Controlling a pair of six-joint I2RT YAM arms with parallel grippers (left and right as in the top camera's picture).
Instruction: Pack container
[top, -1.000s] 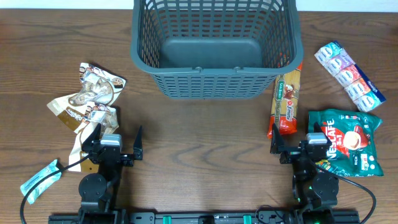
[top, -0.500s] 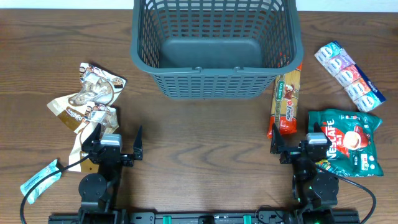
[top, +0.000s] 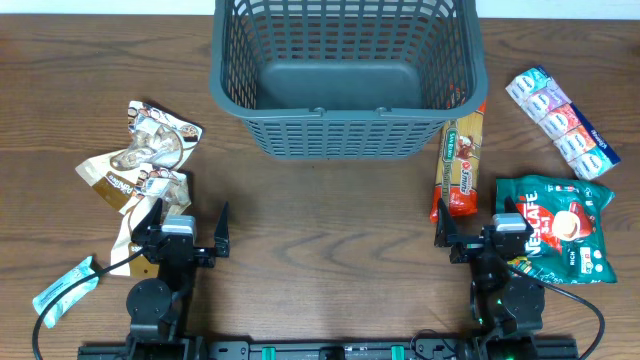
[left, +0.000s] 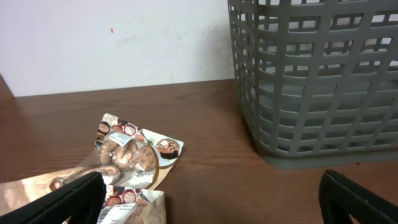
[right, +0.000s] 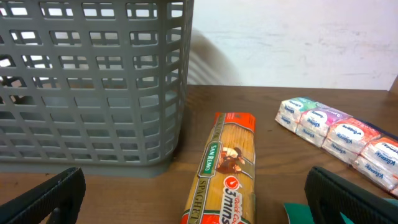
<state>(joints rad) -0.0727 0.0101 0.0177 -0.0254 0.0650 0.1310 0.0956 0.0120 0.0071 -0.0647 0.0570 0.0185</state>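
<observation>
Basket (top: 345, 135) far centre, spaghetti pkt (top: 460, 160) beside its R side, L hand (top: 188, 214) wide, R hand (top: 476, 222) wide

container (top: 345, 135): far rim cut off by the overhead view's top edge. green coffee pouch (top: 565, 225): left edge hidden under the right arm (top: 508, 290). spaghetti pack (right: 227, 174): lower end cut off in the right wrist view. teal sachet (top: 65, 285): print too small to read.

Spaghetti packet (top: 461, 160), green coffee bag (top: 566, 228), brown snack bags (top: 140, 158)
</observation>
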